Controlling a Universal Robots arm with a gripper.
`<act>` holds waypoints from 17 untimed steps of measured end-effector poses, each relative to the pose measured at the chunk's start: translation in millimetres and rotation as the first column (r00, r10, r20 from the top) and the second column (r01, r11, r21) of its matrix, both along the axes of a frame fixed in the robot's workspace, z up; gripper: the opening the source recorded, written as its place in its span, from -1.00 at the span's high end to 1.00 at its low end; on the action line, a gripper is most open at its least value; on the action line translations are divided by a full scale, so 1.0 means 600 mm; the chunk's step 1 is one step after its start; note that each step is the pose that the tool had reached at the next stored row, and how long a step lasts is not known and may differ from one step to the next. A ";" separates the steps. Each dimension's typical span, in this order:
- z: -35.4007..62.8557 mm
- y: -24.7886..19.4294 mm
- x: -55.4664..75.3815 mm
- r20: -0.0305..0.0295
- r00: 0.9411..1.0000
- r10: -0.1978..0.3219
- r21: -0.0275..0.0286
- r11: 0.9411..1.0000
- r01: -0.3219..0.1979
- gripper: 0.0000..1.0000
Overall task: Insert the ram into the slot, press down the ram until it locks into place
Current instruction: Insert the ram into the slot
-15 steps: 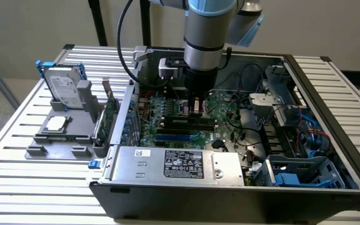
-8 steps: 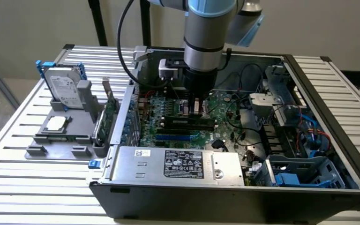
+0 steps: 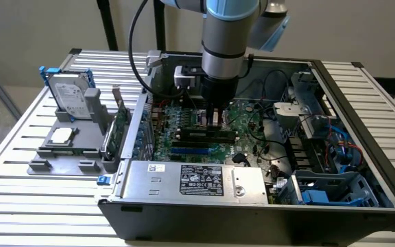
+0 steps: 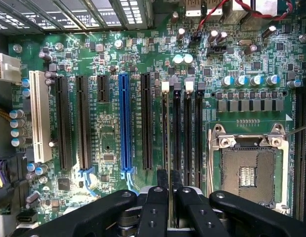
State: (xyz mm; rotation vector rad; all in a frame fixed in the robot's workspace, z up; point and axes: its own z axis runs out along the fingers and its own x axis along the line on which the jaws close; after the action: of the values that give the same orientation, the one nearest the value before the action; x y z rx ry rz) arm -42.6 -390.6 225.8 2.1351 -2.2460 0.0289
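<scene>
Gripper (image 4: pixel 170 181) is hanging over the bank of black memory slots mid-motherboard, between the blue slot (image 4: pixel 124 123) and the CPU socket (image 4: pixel 249 173). Its fingers are sitting pinched nearly together, and I'm not making out anything between them. The ram (image 3: pixel 208 135) is looking stood in the slot (image 4: pixel 165 133) right beneath, though I can't tell which of the parallel ones. I'm thinking press straight down, centred on the stick, no tilt, both end clips snapping shut.
</scene>
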 end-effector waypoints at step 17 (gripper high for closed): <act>0.014 0.0000 0.000 0.000 1.000 0.000 -0.001 1.000 0.000 0.57</act>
State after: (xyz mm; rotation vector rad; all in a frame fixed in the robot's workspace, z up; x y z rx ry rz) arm -42.7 -390.6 233.9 2.1340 -2.2452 0.0300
